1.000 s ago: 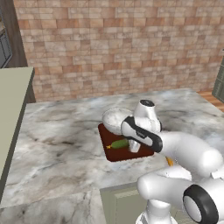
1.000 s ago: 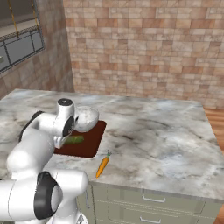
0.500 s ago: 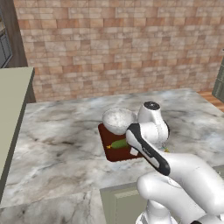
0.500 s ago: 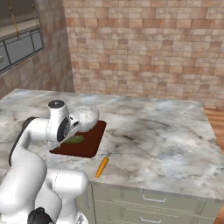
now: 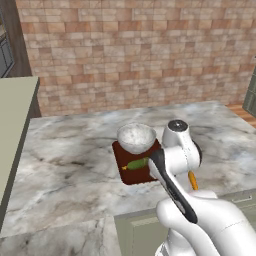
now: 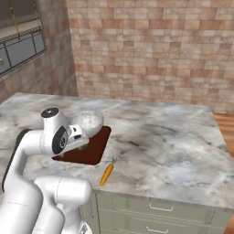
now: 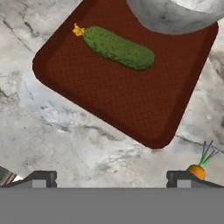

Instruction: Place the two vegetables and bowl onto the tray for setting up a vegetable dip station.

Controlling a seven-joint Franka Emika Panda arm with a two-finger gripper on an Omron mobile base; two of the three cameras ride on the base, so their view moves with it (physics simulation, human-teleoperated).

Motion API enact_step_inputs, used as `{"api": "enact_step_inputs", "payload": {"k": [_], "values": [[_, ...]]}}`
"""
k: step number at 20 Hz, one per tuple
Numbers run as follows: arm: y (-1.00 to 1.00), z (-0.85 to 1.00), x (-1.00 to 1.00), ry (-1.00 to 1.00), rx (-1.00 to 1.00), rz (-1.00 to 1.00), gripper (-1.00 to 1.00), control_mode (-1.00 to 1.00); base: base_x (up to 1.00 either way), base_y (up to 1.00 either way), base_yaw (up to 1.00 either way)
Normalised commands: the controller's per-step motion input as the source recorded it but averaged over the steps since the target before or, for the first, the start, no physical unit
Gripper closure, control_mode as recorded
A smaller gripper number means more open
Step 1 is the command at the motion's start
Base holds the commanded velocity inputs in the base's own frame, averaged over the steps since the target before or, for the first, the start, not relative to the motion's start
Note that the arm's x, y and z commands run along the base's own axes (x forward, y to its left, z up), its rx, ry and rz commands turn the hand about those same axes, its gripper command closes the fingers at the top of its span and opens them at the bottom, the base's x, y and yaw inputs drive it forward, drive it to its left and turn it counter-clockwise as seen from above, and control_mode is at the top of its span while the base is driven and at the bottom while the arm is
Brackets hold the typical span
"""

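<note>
**Cucumber and bowl on the tray, carrot off it on the bench**

You had the cucumber lying flat on the dark reddish-brown tray, its small yellow end toward one rounded corner. The bowl sat on the far end of that same tray, just beside the cucumber; in the hand view its grey underside overlapped the tray's upper edge.

The carrot lay on the marble bench, off the tray, near its front corner and close to the bench's front edge, green tip pointing toward the tray. In the left base view you saw only a short orange stretch of it beside the arm.

Your pincer hung above the bench just off the tray's near edge, its fingers spread wide with nothing between them. One fingertip stood right by the carrot's leafy top in the hand view; whether they touched, you could not tell.

Behind the bench rose a brick wall.
</note>
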Motion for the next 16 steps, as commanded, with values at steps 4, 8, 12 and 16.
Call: {"api": "enact_step_inputs", "payload": {"k": [4, 8, 12, 16], "values": [[-0.32, 0.16, -0.23, 0.01, 0.0, -0.42, -1.0, -1.0, 0.0, 0.0, 0.0], [-0.38, 0.11, -0.21, 0.04, 0.0, -0.39, -1.0, -1.0, 0.0, 0.0, 0.0], [-0.42, 0.07, -0.19, 0.08, 0.05, -0.32, -1.0, -1.0, 0.0, 0.0, 0.0], [-0.4, 0.0, -0.07, 0.09, 0.01, -0.26, -1.0, -1.0, 0.0, 0.0, 0.0]]}}
